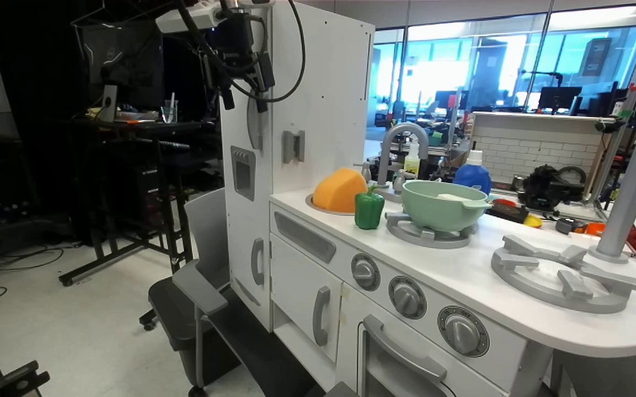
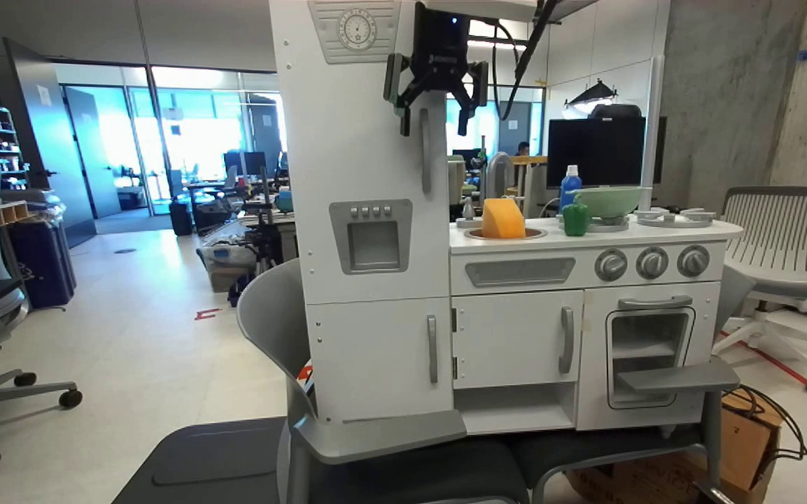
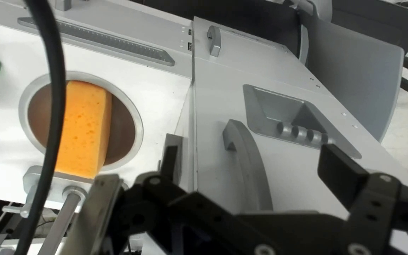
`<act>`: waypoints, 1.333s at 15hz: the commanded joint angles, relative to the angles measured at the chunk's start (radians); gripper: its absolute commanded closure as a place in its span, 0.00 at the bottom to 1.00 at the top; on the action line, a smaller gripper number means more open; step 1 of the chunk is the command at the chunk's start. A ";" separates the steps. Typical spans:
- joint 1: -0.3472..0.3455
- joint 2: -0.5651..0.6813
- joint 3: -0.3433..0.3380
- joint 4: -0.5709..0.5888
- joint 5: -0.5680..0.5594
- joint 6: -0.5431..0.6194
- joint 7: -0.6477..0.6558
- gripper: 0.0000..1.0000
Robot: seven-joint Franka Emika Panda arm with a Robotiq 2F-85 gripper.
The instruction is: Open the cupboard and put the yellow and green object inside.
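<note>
Black two-fingered claw spread wide, empty — centre over the curved grey handle near the right edge of the white cupboard door — grip, then pull gently.

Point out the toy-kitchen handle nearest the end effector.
The tall tower's upper handle: it alone reaches up near the end effector; the lower tower handle, cabinet handle and oven handle sit below.

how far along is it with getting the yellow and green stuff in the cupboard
Done: nothing visible; the upper cupboard door is shut. In hand: nothing held; the open gripper hangs near that door's grey handle, probably lined up to pull it. Left: opening the door, then putting in the yellow-orange block, which sits in the round basin, and the green pepper, standing on the counter beside it.
</note>
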 commanded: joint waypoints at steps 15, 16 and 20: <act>0.193 -0.112 -0.069 -0.204 -0.247 0.095 0.160 0.00; 0.200 -0.123 -0.075 -0.231 -0.278 0.114 0.183 0.00; 0.218 -0.126 -0.099 -0.274 -0.403 0.166 0.276 0.00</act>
